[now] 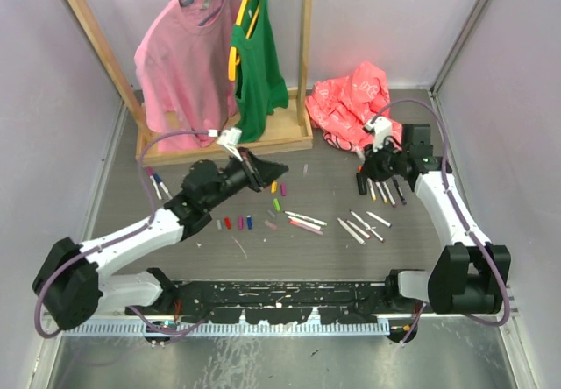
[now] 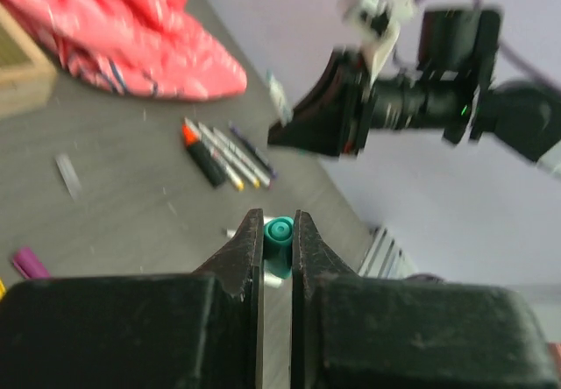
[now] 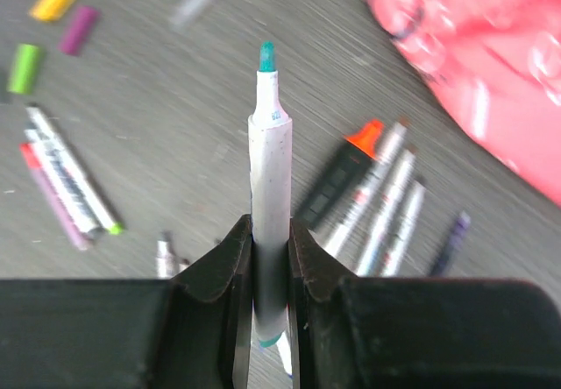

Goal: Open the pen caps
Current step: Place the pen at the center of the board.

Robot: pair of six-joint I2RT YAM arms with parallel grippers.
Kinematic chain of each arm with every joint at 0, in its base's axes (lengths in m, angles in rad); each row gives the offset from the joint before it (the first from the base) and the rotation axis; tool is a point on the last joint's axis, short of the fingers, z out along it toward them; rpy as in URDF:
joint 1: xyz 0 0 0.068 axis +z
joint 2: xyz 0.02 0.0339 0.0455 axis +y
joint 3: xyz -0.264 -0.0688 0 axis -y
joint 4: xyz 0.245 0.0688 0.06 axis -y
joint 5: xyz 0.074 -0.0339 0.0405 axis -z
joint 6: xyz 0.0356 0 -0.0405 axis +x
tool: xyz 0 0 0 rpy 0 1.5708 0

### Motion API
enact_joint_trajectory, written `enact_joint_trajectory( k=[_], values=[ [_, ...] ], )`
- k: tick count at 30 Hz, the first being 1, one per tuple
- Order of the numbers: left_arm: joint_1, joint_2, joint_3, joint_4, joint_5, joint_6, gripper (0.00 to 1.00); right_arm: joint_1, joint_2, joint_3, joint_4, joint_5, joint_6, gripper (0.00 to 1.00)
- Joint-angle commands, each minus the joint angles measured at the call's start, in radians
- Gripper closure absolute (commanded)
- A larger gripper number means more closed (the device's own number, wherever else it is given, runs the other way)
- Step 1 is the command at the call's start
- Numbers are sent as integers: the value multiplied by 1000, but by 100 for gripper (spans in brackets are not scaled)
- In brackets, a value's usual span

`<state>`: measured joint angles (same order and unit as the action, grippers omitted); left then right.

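Grey table [image 1: 333, 258] carries a wooden rack [image 1: 88, 30] at its far side, hung with a pink shirt [image 1: 180, 74] and a green top [image 1: 259, 74], with a crumpled red bag [image 1: 351, 100] to the rack's right. Right arm [image 1: 438, 201] reaches near that bag, its jaws pinching a white pen [image 3: 269, 179] by the barrel, teal tip bare. Left arm [image 1: 140, 231] has its jaws pressed onto a teal cap [image 2: 279, 236]. Other pens [image 1: 302, 221] lie scattered mid-table, and a black highlighter [image 3: 346, 166] with an orange cap lies in a row of pens below the right arm's jaws. Loose caps [image 1: 239, 222] lie in a short row near the left arm.
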<state>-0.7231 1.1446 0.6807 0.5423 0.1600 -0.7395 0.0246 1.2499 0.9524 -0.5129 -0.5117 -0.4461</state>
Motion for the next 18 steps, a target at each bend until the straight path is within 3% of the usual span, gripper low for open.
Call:
enact_joint_trajectory(
  k=[1,8,18],
  values=[
    [-90,79,68,-68,-41,51,100,-134,38,41,-37,96,-53,99],
    [-135,351,236,-211,-112,90,100,-268,157,33,-39,233,-110,99],
    [-174,708,582,-476,-204,137,100,-479,307,19,13,205,-153,99]
  ],
)
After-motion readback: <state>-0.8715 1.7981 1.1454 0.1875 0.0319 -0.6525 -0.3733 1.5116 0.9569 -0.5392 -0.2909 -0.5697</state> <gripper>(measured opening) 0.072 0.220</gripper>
